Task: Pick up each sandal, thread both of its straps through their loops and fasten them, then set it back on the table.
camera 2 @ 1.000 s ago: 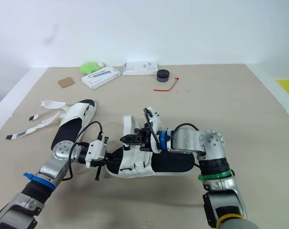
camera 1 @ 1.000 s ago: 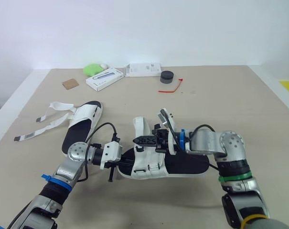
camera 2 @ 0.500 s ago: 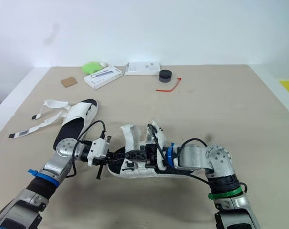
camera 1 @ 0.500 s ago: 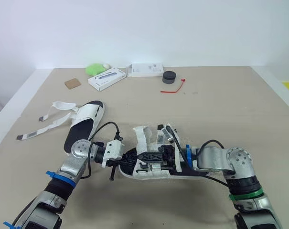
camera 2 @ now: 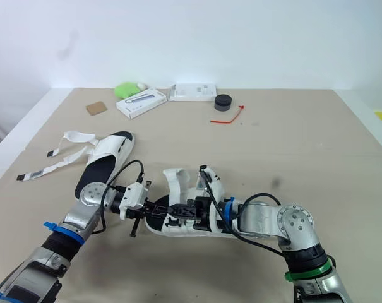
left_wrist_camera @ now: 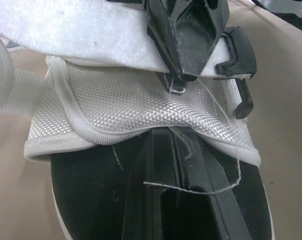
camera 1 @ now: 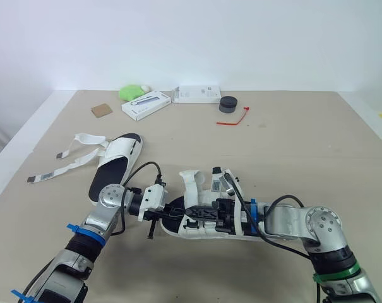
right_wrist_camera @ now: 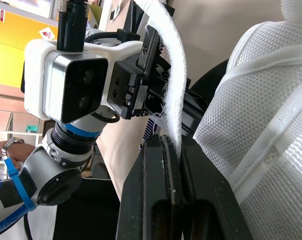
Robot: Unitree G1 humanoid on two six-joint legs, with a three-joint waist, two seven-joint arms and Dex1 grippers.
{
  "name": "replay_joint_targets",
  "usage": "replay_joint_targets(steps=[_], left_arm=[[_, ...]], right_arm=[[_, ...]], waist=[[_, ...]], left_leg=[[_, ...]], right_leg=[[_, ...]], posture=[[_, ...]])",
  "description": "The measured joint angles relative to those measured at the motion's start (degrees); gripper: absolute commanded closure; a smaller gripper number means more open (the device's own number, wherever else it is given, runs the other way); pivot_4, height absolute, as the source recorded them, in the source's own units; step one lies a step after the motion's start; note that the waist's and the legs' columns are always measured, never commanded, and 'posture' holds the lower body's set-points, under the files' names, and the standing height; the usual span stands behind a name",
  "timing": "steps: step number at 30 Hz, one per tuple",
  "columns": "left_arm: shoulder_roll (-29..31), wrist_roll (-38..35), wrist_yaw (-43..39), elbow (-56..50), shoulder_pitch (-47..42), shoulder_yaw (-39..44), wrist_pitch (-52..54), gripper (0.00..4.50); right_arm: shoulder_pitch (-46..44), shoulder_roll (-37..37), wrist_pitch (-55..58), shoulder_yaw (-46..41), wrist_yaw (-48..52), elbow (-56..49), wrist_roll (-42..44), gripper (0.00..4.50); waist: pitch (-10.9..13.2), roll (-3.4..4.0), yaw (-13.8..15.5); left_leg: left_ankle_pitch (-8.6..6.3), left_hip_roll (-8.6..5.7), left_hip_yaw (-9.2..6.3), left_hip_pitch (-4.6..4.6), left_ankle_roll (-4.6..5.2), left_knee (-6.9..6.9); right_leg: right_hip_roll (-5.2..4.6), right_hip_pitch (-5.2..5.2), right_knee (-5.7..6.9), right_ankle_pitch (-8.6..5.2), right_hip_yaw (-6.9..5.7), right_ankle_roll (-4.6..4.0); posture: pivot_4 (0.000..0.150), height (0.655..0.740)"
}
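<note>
The sandal (camera 1: 197, 228) is located at the front centre of the table (camera 1: 292, 145), resting on its sole. The right gripper (camera 1: 192, 213) is clamped on a white strap (right_wrist_camera: 173, 75) above the white mesh upper. The left gripper (camera 1: 170, 213) is positioned at the sandal's end; its fingers (left_wrist_camera: 146, 200) appear closed, tips at the mesh upper's edge. A second sandal (camera 1: 115, 165) is noted further left, straps loose

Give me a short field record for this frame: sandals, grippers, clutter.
near sandal: between both grippers
right gripper: shut on the near sandal's white strap
left gripper: at that sandal's opposite end
far sandal: flat on the table, left side, straps splayed loose
clutter at far edge: long white box, flat white box, green object, black round object, red tie
</note>
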Motion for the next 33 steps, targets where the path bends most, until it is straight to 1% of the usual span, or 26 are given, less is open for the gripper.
replay_joint_targets(steps=[4,7,11,20,27,33], left_arm=[[-0.1,0.0,0.0,0.3,0.0,0.0,-0.2,4.50],[-0.1,0.0,0.2,0.5,0.0,0.0,-0.5,4.50],[-0.2,0.0,-0.1,0.5,0.1,0.0,-1.0,4.50],[-0.6,0.0,0.2,0.5,0.5,0.0,-1.2,4.50],[-0.9,0.0,0.2,0.5,0.6,0.0,-1.2,4.50],[-1.0,0.0,0.4,0.5,0.8,0.0,-1.2,4.50]], right_arm=[[-2.0,0.5,1.3,0.0,0.0,2.9,0.0,4.42],[-8.2,2.4,4.2,-1.6,-0.2,9.9,-0.6,4.42],[-8.5,2.3,6.1,-1.8,-0.1,11.4,-0.6,4.42],[-3.8,-0.1,6.1,-0.2,3.0,6.3,-0.5,4.42],[-3.5,-3.2,4.7,1.8,6.5,5.0,-0.5,4.42],[-4.7,-3.6,3.6,3.5,4.3,4.9,-0.2,4.42]], waist=[[-0.1,0.09,0.0],[-0.1,0.17,0.1],[-0.1,0.22,0.1],[-0.3,0.27,0.1],[-0.3,0.26,0.3],[-0.3,0.20,0.3]], left_leg=[[0.00,0.01,-0.01,0.04,0.00,-0.02],[0.00,0.01,-0.03,0.06,0.00,-0.07],[0.00,0.00,-0.04,0.04,0.00,-0.18],[0.00,-0.03,-0.16,0.03,0.00,-0.22],[-0.01,-0.11,-0.26,0.01,0.01,-0.24],[-0.01,-0.12,-0.30,0.01,0.01,-0.24]], right_leg=[[0.02,0.04,-0.03,0.01,0.00,-0.01],[0.04,0.02,-0.03,0.03,-0.01,-0.01],[0.03,0.05,-0.16,0.01,-0.01,-0.03],[0.02,0.06,-0.34,0.00,-0.04,-0.01],[0.00,0.08,-0.50,-0.02,-0.04,0.01],[-0.03,0.08,-0.51,-0.02,-0.05,0.01]], posture=[[0.150,0.7400],[0.150,0.7400],[0.150,0.7400],[0.150,0.7400],[0.150,0.7400],[0.150,0.7400]])
